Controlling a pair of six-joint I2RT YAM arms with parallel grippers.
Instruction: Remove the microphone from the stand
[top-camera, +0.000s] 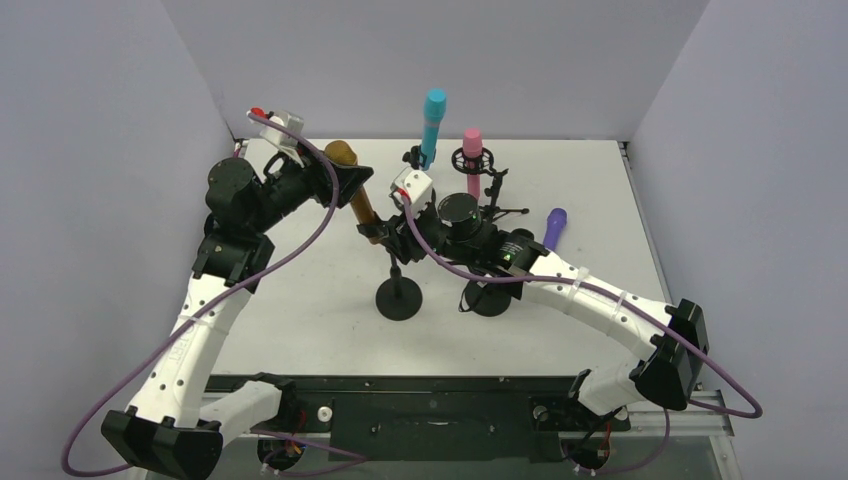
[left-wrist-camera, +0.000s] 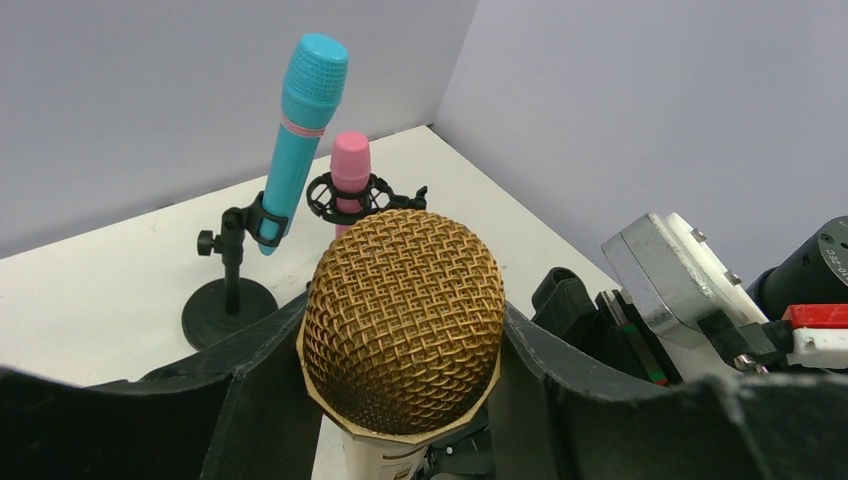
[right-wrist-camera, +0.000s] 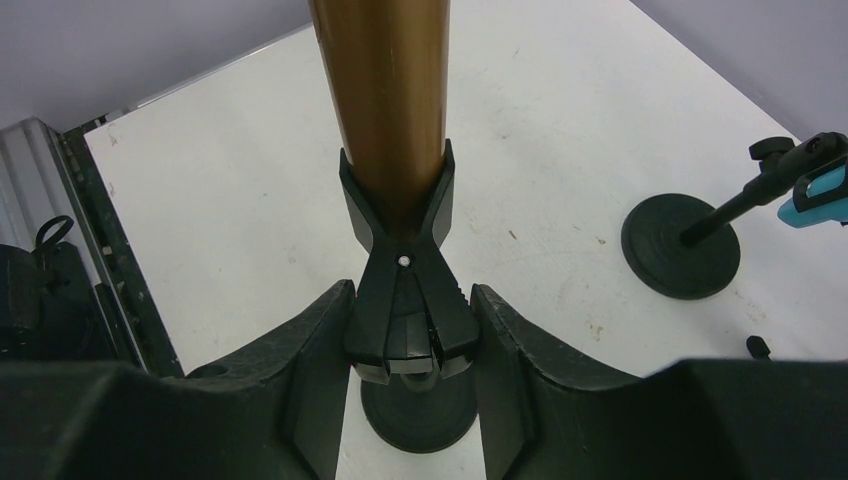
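Note:
The gold microphone (top-camera: 352, 180) leans in the black spring clip (right-wrist-camera: 405, 300) of a short stand with a round base (top-camera: 399, 300). My left gripper (top-camera: 345, 172) is shut on its body just below the mesh head, one finger on each side. My right gripper (top-camera: 388, 232) comes in from the right, and its fingers (right-wrist-camera: 310, 350) press both handles of the clip. The bronze body (right-wrist-camera: 385, 100) rises out of the clip's jaws in the right wrist view. The stand's base (right-wrist-camera: 415, 415) shows below the clip.
A teal microphone (top-camera: 433, 125) on its own stand and a pink one (top-camera: 472, 150) in a shock mount stand at the back. A purple microphone (top-camera: 553, 228) lies on the table at the right. Another round base (top-camera: 488, 298) sits under my right arm.

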